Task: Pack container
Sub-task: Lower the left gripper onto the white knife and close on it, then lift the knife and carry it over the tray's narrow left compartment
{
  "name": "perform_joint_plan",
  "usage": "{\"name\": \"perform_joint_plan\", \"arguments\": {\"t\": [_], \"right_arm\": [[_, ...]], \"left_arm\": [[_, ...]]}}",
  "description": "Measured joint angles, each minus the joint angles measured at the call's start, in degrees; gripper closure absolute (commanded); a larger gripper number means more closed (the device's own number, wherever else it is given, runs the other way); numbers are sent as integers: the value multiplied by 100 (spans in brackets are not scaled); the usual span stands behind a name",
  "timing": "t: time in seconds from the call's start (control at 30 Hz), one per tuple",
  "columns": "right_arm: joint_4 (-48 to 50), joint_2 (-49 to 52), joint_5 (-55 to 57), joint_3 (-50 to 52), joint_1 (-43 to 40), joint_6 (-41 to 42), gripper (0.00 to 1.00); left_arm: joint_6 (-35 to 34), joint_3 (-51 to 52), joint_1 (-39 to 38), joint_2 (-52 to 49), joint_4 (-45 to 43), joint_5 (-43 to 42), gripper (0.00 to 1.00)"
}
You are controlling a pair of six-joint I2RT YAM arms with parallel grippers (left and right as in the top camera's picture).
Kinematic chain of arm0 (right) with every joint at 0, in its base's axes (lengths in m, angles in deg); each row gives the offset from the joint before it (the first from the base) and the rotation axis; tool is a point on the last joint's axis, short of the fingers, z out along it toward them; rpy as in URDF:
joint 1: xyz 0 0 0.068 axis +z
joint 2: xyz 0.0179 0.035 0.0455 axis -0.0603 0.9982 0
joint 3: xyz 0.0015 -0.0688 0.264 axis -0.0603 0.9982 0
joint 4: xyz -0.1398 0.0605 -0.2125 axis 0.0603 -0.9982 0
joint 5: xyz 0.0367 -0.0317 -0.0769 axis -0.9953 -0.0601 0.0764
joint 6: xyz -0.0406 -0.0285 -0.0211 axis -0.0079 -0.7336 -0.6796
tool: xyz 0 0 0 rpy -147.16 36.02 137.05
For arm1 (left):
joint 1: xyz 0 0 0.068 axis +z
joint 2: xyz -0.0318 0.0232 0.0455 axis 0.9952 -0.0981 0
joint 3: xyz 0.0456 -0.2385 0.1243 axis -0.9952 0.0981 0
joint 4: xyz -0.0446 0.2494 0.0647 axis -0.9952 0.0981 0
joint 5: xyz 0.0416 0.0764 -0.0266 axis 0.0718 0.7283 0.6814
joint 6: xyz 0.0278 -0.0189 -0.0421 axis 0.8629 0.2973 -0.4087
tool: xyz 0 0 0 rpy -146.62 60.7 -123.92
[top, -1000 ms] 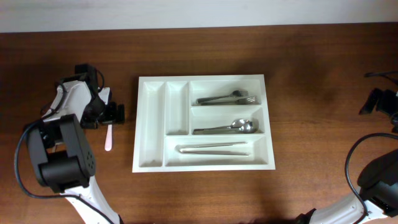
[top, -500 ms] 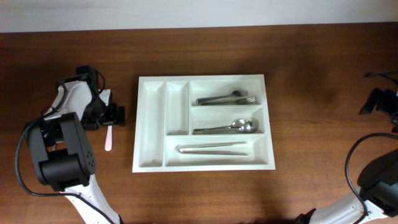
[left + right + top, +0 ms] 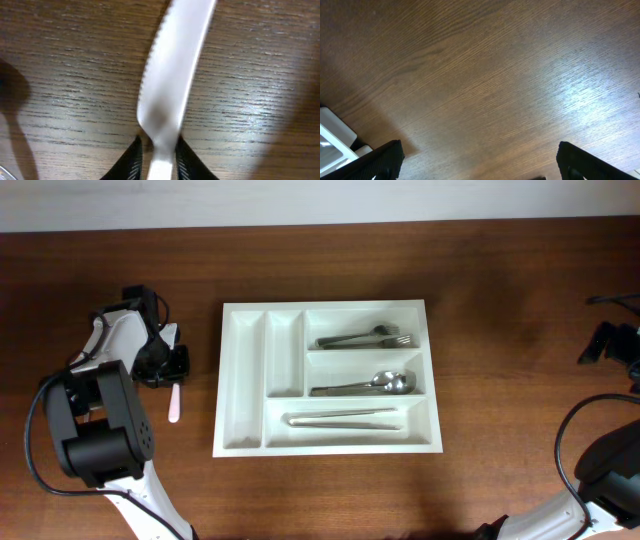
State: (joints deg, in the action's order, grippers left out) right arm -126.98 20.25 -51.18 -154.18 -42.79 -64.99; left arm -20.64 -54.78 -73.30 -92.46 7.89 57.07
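Knife (image 3: 175, 405) on table just left of cutlery tray (image 3: 243, 380), long axis parallel to tray's left wall. Pink handle points at near edge, serrated blade (image 3: 172, 75) away. Left gripper (image 3: 156, 152) clamped narrow on its neck; right gripper (image 3: 477, 162) spread wide.

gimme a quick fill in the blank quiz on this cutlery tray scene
The plastic knife sits between the fingers of the ___ claw.
The two narrow left compartments of the tray are ___.
The right claw has its jaws ___.
Missing words: left, empty, open
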Motion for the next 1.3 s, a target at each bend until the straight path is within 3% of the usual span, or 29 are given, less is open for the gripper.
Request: {"name": "perform_joint_plan", "arguments": {"t": [0.23, 0.47, 0.9, 1.07, 1.3], "right_arm": [[0, 0, 0, 0, 0, 0, 1], [0, 0, 0, 0, 0, 2, 1], [0, 0, 0, 0, 0, 2, 1], [-2, 0, 0, 0, 0, 2, 1], [0, 0, 0, 0, 0, 0, 1]], "left_arm": [[-9, 0, 0, 0, 7, 4, 97], [-9, -131, 0, -50, 264, 2, 98], [-9, -2166, -103, -140, 1523, -402, 98], [-7, -2693, -483, -140, 1729, -761, 97], [-179, -2907, -1578, -140, 1766, -1054, 96]]}}
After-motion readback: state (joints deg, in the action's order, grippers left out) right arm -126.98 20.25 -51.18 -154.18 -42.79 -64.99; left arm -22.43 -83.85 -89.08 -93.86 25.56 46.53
